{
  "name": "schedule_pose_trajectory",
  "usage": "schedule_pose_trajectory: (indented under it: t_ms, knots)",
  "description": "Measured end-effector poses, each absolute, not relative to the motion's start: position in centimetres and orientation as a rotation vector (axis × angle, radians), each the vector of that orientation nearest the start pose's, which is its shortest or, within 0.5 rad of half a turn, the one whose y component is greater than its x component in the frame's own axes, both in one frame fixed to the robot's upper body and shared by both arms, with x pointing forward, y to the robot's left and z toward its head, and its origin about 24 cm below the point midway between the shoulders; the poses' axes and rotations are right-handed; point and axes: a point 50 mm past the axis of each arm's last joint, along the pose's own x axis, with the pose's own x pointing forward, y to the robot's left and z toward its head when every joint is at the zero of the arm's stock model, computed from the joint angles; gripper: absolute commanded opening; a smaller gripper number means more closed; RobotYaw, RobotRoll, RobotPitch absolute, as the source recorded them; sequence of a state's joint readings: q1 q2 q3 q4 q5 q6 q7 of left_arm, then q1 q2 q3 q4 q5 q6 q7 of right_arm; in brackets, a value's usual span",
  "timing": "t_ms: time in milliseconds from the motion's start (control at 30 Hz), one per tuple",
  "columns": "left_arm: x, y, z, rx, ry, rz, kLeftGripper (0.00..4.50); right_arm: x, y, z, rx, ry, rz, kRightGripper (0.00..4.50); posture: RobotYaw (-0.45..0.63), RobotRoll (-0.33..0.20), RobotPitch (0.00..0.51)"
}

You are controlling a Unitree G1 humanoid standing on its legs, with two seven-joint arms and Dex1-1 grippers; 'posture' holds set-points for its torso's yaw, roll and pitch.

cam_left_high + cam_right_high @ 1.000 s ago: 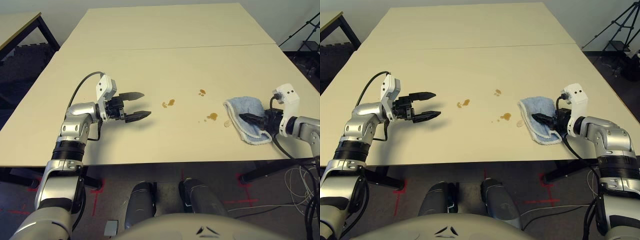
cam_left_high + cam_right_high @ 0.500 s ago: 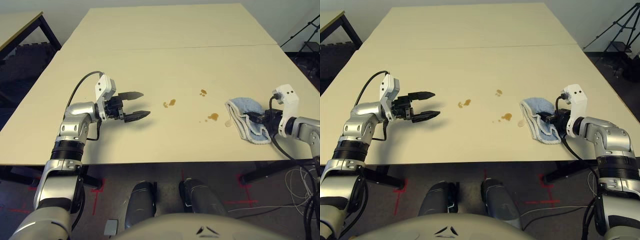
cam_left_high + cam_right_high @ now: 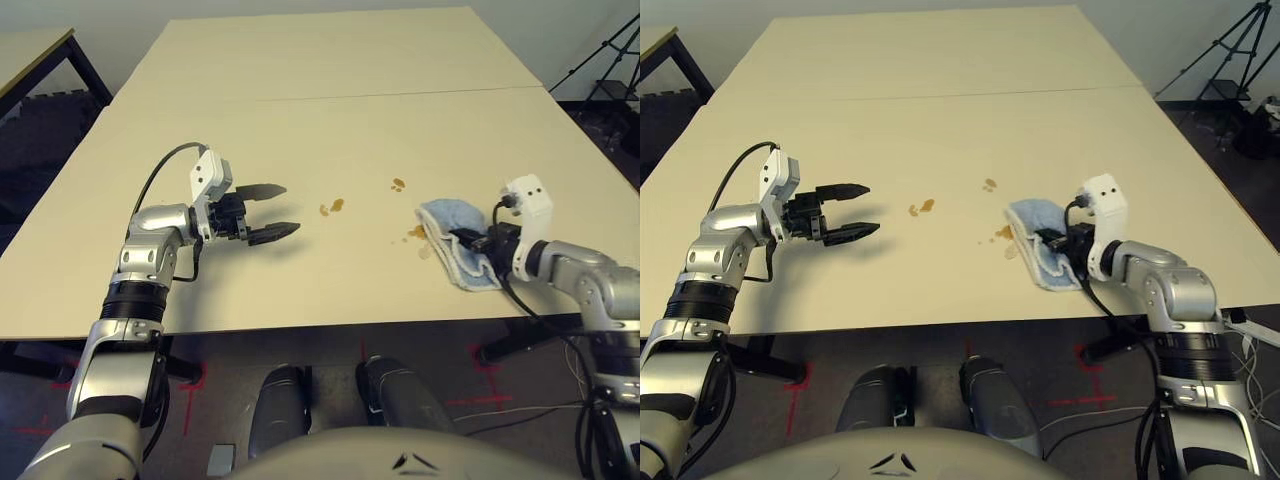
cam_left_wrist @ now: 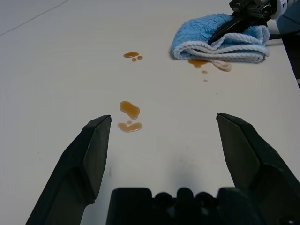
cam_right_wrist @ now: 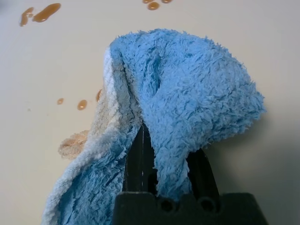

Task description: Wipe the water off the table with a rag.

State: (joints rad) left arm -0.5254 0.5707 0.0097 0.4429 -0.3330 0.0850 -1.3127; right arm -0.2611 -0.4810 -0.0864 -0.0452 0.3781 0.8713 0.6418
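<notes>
While right tool (image 3: 1052,243) grips the rag (image 3: 452,240) at nearest water (image 4: 198,63), other blotches (image 3: 332,208) remain on tabletop (image 3: 330,130). Left tool (image 3: 282,209) open, idle.

1. The rag (image 3: 455,245) lies on the table (image 3: 330,130), folded around the fingers of the right gripper (image 3: 472,240), which reaches into it from the robot's right.
2. Some of the water (image 4: 199,62) sits at the rag's edge on the side away from the right gripper, touching the rag.
3. More blotches (image 3: 332,207) lie between the two grippers, just ahead of the left gripper (image 3: 276,210).
4. Another group of drops (image 3: 398,184) lies farther back, between those blotches and the rag.
</notes>
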Motion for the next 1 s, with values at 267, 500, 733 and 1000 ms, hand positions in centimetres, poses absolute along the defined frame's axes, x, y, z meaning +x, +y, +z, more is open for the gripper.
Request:
schedule_pose_trajectory:
  t_ms: [267,500,733,1000]
  knots:
    - [31.3,21.3,11.9,0.188,0.098,-1.197,4.50,27.8,-15.9,7.2,0.071,0.531,0.705,0.07,-0.26,0.000,0.078]
    - [31.3,21.2,11.8,0.187,0.092,-1.199,4.50,27.8,-12.1,7.1,0.050,0.533,0.822,0.07,-0.25,0.000,0.075]
    - [31.3,21.2,11.8,0.188,0.092,-1.201,4.50,27.6,-11.3,7.2,0.030,0.533,0.853,0.07,-0.25,0.000,0.074]
    - [30.8,21.3,11.3,0.182,0.123,-1.223,4.50,28.1,-14.4,8.0,-0.087,0.565,0.849,0.07,-0.25,0.000,0.075]
